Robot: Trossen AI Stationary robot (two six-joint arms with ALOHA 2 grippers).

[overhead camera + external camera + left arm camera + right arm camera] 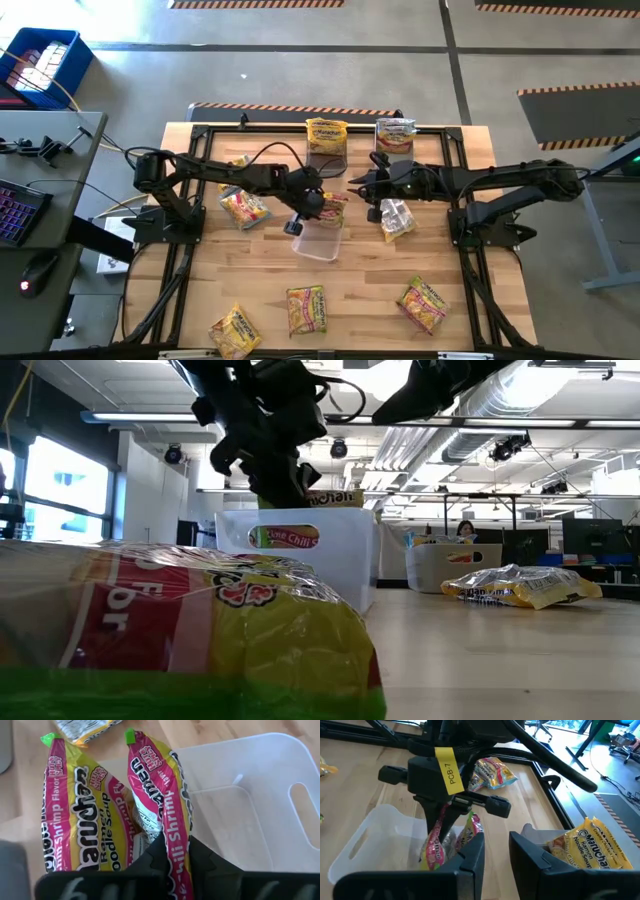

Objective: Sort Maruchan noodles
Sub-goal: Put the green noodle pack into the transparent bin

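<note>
My left gripper point(312, 204) is at the table's middle, over a clear plastic bin point(318, 243), and is shut on a pink-and-yellow Lime Chili Shrimp packet point(159, 795). A second packet of the same kind point(75, 815) stands on edge right beside it in the bin. My right gripper point(496, 854) is open, hovers just right of the bin and holds nothing. Other packets lie flat on the table: a yellow one point(245, 208) to the left, a silvery one point(397, 218) to the right and three point(307, 308) near the near edge. My left gripper pinches the Lime Chili Shrimp packet between its two fingers point(150, 857) at its upper edge point(172, 851), coming from above and pointing down. The packet hangs on edge below the fingers point(434, 845), reaching down into the clear bin; whether its lower end touches the floor does not show.
Two bins at the far edge each hold a packet: a yellow one point(327, 135) and a silvery one point(395, 135). One more packet point(237, 163) lies under the left arm. Black frame rails run along the table's sides. A person point(465, 530) sits far behind the table.
</note>
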